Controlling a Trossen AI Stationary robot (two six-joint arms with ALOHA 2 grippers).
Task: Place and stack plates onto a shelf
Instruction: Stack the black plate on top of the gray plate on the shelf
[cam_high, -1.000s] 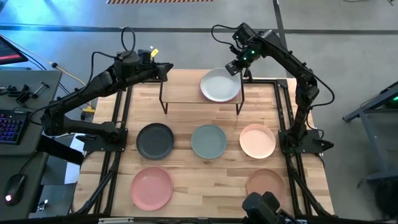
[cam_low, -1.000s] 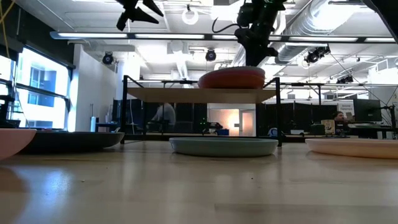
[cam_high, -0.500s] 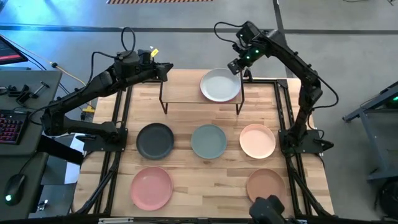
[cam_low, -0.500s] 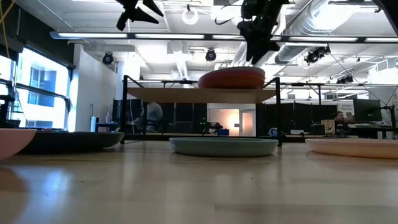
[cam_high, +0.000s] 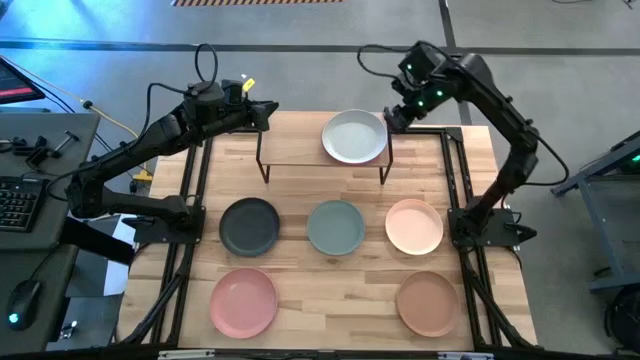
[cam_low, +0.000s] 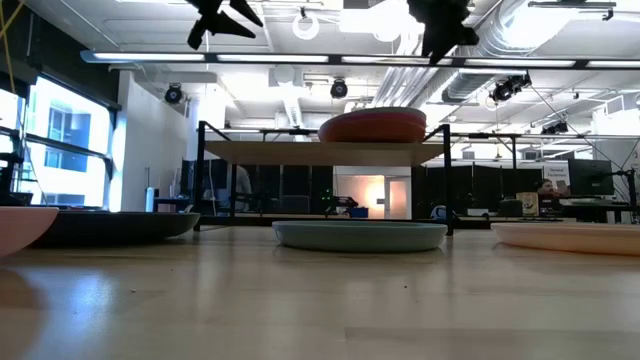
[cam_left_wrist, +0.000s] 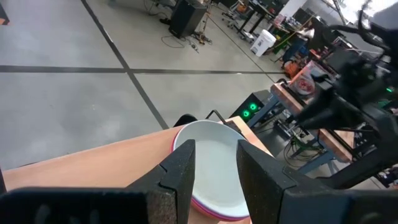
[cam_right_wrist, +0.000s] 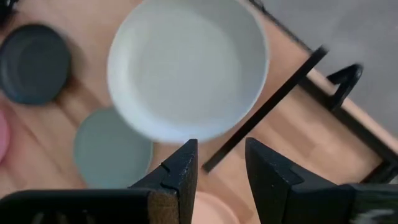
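The shelf (cam_high: 300, 150) stands at the table's far middle on thin black legs. On its right half lies a white-grey plate (cam_high: 354, 136), resting on a magenta plate whose rim (cam_left_wrist: 208, 210) shows under it; the low view shows this stack (cam_low: 372, 126) on the shelf top. My right gripper (cam_high: 392, 118) hangs open above and just right of the stack, holding nothing, and is high up in the low view (cam_low: 440, 40). My left gripper (cam_high: 268, 110) waits open over the shelf's far left corner, pointing toward the stack.
On the tabletop lie a charcoal plate (cam_high: 250, 225), a sage green plate (cam_high: 335, 227) and a cream-peach plate (cam_high: 414, 226) in a row, with a light pink plate (cam_high: 243, 301) and a terracotta plate (cam_high: 427, 302) nearer. The shelf's left half is bare.
My right gripper has risen and drawn toward the table's right edge, away from the white-grey plate's far right rim. The stack on the shelf has stayed where it was.
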